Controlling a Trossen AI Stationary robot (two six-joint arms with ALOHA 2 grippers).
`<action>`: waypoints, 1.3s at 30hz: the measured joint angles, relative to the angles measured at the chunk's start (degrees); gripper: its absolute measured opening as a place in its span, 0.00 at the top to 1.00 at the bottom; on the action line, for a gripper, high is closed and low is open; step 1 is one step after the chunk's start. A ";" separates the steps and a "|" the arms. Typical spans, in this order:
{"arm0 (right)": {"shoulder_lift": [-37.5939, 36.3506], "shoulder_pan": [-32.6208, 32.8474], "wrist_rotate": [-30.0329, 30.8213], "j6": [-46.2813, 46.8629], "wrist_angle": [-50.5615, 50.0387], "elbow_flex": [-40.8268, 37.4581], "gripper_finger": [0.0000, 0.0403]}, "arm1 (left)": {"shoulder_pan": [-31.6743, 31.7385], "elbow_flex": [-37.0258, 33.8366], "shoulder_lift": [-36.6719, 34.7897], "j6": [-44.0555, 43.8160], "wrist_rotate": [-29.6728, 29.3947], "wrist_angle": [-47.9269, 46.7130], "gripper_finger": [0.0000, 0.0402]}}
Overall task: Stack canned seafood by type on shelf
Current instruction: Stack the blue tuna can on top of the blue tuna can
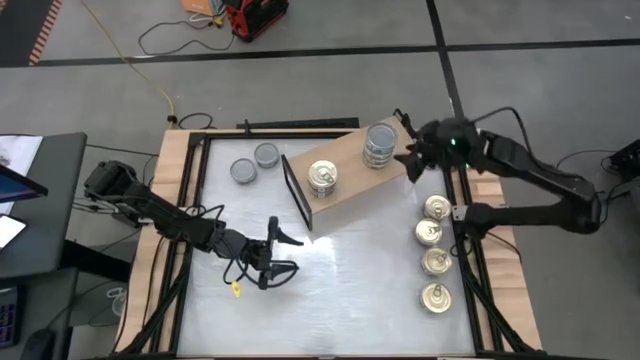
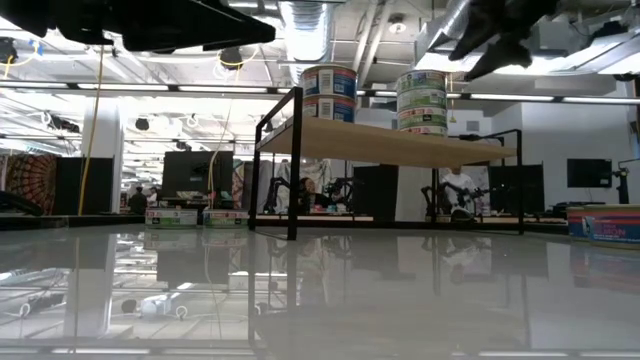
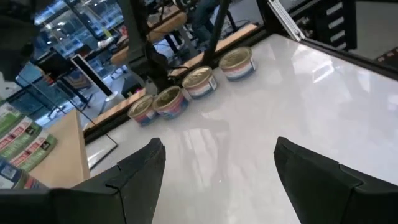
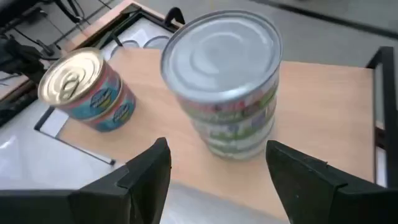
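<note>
Right gripper (image 1: 412,160): hovering beside grey-top stack (image 1: 379,146) on shelf (image 1: 350,185), fingers wide apart, empty. Left gripper (image 1: 283,252): idling over table, open, empty.

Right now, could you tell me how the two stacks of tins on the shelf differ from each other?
The grey-topped stack is taller than the gold-lidded stack. The grey-topped stack has a plain dull lid and green-and-white labels; the gold-lidded one has a shiny pull-tab lid and blue-and-red labels. The grey-topped stack stands right before the open right pincer; the gold-lidded one stands farther off. Both stand upright on the shelf.
</note>
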 joint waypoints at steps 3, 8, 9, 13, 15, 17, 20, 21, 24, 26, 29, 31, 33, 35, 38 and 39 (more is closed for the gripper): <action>-0.22 10.22 7.46 3.72 -0.38 -0.51 0.29 | -0.27 0.01 -3.13 -1.10 -3.45 -3.79 0.28; 0.83 25.94 15.34 10.26 -0.12 -4.34 0.29 | -0.21 0.04 -6.70 -6.68 -6.54 -13.44 0.28; 1.35 28.36 16.02 12.45 -0.38 -5.22 0.29 | -0.21 0.04 -7.13 -7.86 -6.50 -14.68 0.28; 4.95 36.05 16.69 24.06 -3.63 -7.42 0.29 | -0.54 0.04 -7.64 -11.24 -5.22 -18.67 0.28; 7.60 38.89 16.56 29.36 -6.57 -7.58 0.29 | -0.54 0.02 -7.66 -12.42 -5.24 -19.69 0.28; 10.78 40.48 15.31 34.06 -10.55 -7.56 0.29 | -0.54 0.02 -7.66 -13.15 -5.47 -19.96 0.28; 16.20 40.92 10.49 41.02 -16.57 -7.58 0.29 | -0.54 0.02 -7.66 -14.32 -6.38 -20.03 0.28; 17.84 40.89 8.73 43.28 -18.47 -7.58 0.29 | -0.54 0.02 -7.68 -14.71 -6.73 -19.99 0.28; 23.05 40.88 4.48 47.87 -23.22 -7.58 0.29 | -0.54 0.02 -7.68 -15.68 -7.17 -19.99 0.28; 26.38 40.88 1.75 49.38 -24.67 -7.58 0.29 | -0.54 0.02 -7.68 -16.11 -7.20 -19.98 0.28; 30.96 40.88 -1.23 49.72 -25.83 -7.58 0.29 | -0.54 0.02 -7.68 -16.19 -7.21 -20.00 0.28; 33.89 40.92 -2.50 49.43 -26.54 -7.43 0.29 | -0.54 0.00 -7.68 -16.01 -7.21 -19.99 0.28; 36.47 41.11 -2.92 49.30 -29.01 -6.83 0.29 | -0.54 0.00 -7.68 -15.84 -7.23 -19.98 0.28; 38.74 41.29 -2.91 47.83 -30.20 -6.06 0.30 | -0.54 -0.02 -7.68 -15.79 -7.29 -19.98 0.28; 41.79 41.78 -2.92 46.13 -29.61 -5.25 0.33 | -0.54 -0.02 -7.68 -15.78 -7.37 -19.96 0.28; 42.80 41.99 -2.92 45.38 -29.25 -5.00 0.34 | -0.54 -0.02 -7.68 -15.77 -7.37 -19.96 0.28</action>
